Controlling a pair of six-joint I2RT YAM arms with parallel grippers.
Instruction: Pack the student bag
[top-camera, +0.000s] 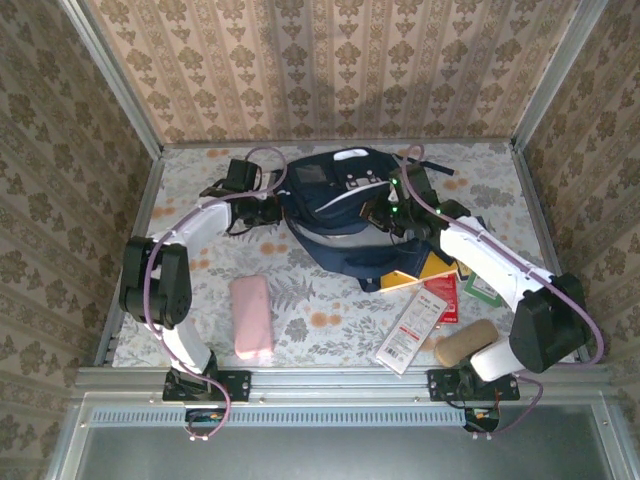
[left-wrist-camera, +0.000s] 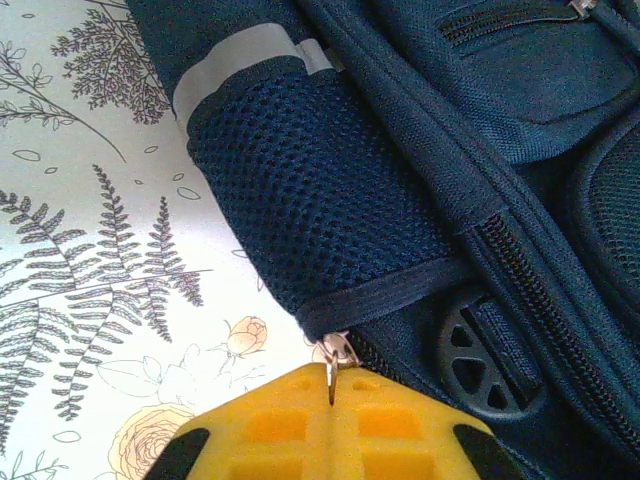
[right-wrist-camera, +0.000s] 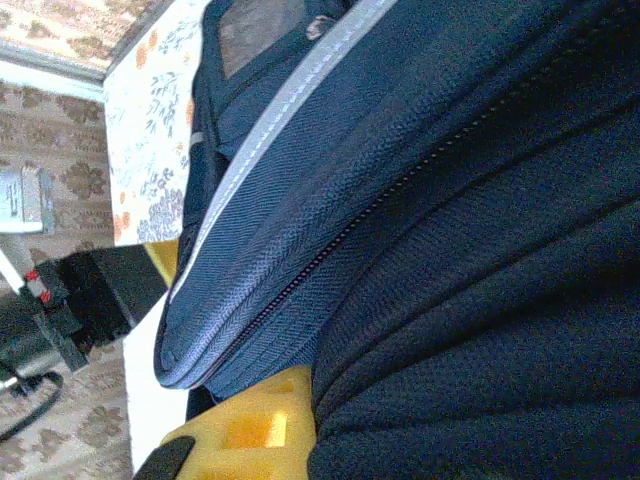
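Grey rail (top-camera: 340, 383); floral tablecloth (top-camera: 320, 322) under student bag (top-camera: 335, 215); damask-papered walls (top-camera: 330, 60).

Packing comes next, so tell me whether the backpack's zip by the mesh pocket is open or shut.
Shut where it shows: the zip teeth lie meshed on the backpack, the pull pinched in the left gripper.

Navy student bag (top-camera: 340, 250) — grey-striped, lying flat — sits far back on the table (top-camera: 200, 300).

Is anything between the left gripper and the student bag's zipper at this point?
Nothing visible. The left gripper is at the student bag, its fingers closed on the metal zipper pull just below the mesh side pocket.
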